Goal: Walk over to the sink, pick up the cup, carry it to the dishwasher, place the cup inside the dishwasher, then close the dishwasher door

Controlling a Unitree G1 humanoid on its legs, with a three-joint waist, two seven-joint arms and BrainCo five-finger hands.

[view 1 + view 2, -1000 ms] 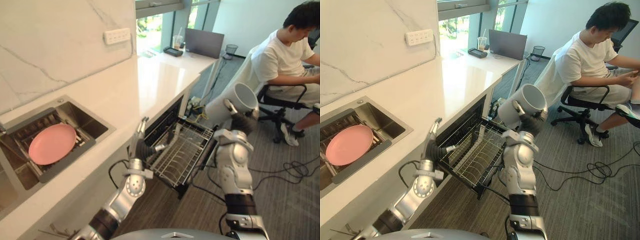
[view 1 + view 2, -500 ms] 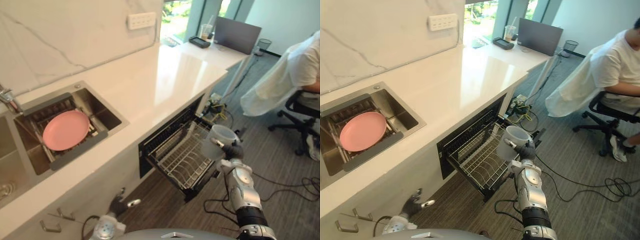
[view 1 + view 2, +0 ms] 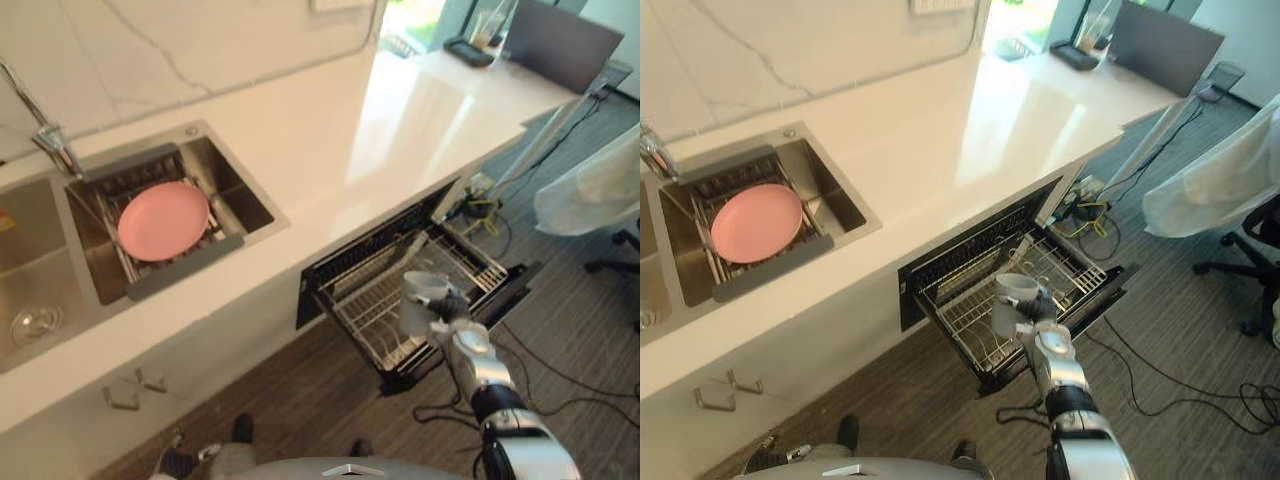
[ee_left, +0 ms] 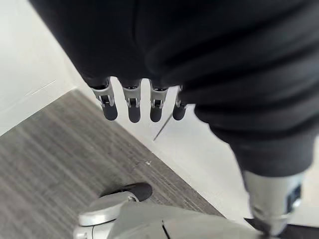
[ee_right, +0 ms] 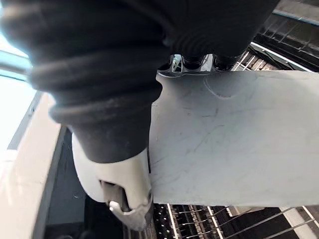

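Okay, right hand (image 3: 455,308) is clamped on the cup (image 3: 420,298): fingers (image 5: 194,63) wrap one side, thumb on the other. The cup is white, mouth up, roughly upright. It is held over the pulled-out dishwasher rack (image 3: 365,312), which sits directly under the hand; rack wires show past the cup in the right wrist view. Cannot tell if the cup touches the wires. The dishwasher door (image 3: 505,290) is open, at the near end of the rack and on the near side of the hand. The counter (image 3: 330,150) is above and beyond the hand. The sink (image 3: 245,195) with a pink plate (image 3: 163,220) is well apart, far to the hand's left. Left hand (image 4: 130,107) hangs low over the floor (image 4: 45,169), fingers straight and spread apart, holding nothing, near a white cabinet front (image 4: 30,64).
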